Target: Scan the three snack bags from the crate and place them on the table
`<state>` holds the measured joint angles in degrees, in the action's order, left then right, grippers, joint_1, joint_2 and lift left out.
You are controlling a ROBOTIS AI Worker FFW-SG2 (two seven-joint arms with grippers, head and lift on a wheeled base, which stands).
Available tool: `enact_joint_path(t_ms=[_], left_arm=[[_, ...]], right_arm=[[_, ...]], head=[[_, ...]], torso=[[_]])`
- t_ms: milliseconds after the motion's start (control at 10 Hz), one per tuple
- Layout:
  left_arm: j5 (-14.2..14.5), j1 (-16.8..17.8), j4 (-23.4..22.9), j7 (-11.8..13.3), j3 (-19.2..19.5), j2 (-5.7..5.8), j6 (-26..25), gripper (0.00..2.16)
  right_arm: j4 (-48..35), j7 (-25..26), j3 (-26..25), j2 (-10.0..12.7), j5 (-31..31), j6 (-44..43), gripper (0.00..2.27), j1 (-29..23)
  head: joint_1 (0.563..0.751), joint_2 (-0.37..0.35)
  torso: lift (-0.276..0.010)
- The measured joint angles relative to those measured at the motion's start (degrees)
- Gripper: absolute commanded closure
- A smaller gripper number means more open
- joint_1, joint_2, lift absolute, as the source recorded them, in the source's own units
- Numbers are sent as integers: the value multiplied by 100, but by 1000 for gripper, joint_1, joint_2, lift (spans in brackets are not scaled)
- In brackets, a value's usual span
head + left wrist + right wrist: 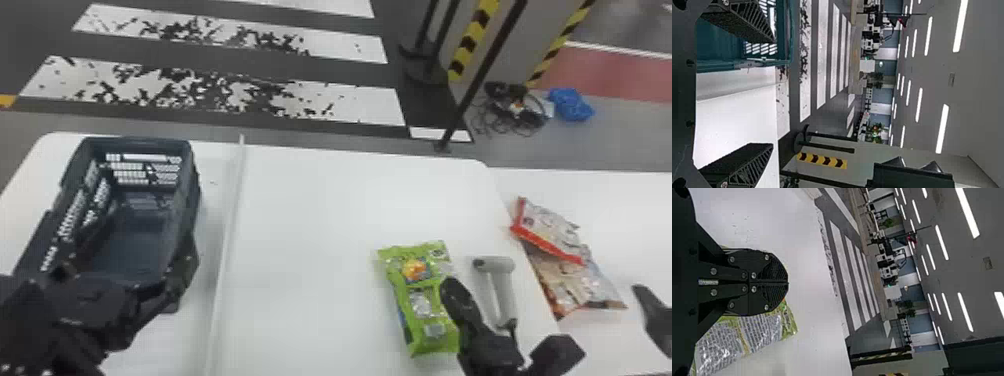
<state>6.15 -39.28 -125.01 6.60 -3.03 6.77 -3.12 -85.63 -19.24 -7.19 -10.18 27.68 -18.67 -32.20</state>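
The crate (192,175) stands at the left, its bare floor showing. Over its near end my left gripper (125,266) is open; in the left wrist view the left gripper (773,93) has nothing between its spread fingers. A green snack bag (406,295) lies right of the middle, beside the grey scanner (495,282). My right gripper (452,290) overlaps the bag's right side. In the right wrist view the right gripper (787,282) is shut, with the green bag (760,331) behind and beside it; whether it pinches the bag is unclear. Two snack bags (550,232) overlap farther right.
A low raised divider (231,220) runs along the table (310,220) between crate and green bag. A second white table (635,220) adjoins at the right, under the overlapping bags. The scanner's cable (510,325) trails toward the near side. A dark piece (655,315) juts in at the right edge.
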Motion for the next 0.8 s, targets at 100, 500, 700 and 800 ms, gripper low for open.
enact_joint_path(t_ms=[100, 500, 700, 800], left_arm=[[0, 1, 21, 15, -3, 4, 9, 49], [56, 52, 108, 25, 81, 13, 68, 43], [102, 158, 197, 65, 91, 19, 70, 43], [126, 205, 237, 69, 93, 32, 66, 43]], right_arm=[[54, 0, -192, -25, 24, 147, 2162, 92], [936, -54, -232, -108, -71, 108, 2162, 512], [1091, -49, -49, -79, -104, 29, 2162, 535], [1131, -42, 33, -64, -124, 7, 2162, 539]], head=[[695, -254], [695, -278], [695, -258], [695, -245]], torso=[[-37], [-37], [-37], [-37]])
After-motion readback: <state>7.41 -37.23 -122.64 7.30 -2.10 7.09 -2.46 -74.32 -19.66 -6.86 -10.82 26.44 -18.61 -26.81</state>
